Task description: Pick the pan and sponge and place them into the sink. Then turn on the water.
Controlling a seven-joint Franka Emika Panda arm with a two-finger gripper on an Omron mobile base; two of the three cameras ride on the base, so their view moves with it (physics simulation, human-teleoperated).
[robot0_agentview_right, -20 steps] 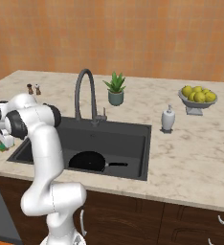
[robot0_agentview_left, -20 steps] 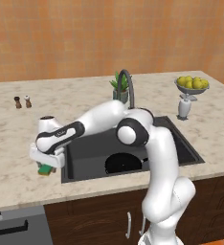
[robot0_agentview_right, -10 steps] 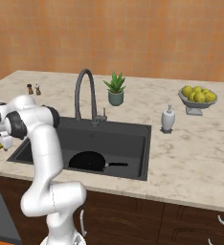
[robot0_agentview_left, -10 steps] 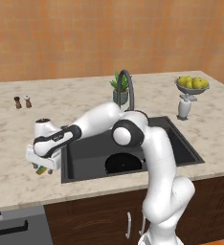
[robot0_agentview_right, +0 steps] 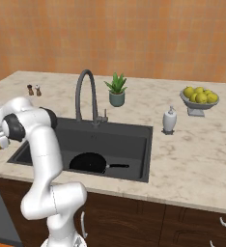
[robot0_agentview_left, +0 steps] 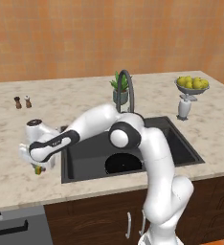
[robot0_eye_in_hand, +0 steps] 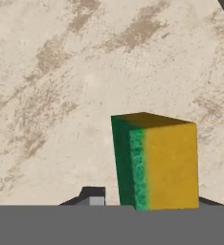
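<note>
Showing no readable writing: one green-and-yellow rectangular sponge (robot0_eye_in_hand: 157,162) stands between the claw (robot0_eye_in_hand: 147,203) tips; pinched or not, I cannot tell. One round black pan (robot0_agentview_right: 88,162) lies in the dark grey sink (robot0_agentview_right: 134,132) at 6 o'clock.

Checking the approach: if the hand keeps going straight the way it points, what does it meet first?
The sponge, standing between the hand's tips already; beyond it lies the counter. Whether the tips touch it is unclear.

Was a kitchen; had a marble counter (robot0_agentview_right: 192,154) with sink (robot0_agentview_right: 134,137) and faucet (robot0_agentview_right: 86,96); a fruit bowl (robot0_agentview_right: 199,99); wood cabinets (robot0_agentview_right: 148,219) below.
</note>
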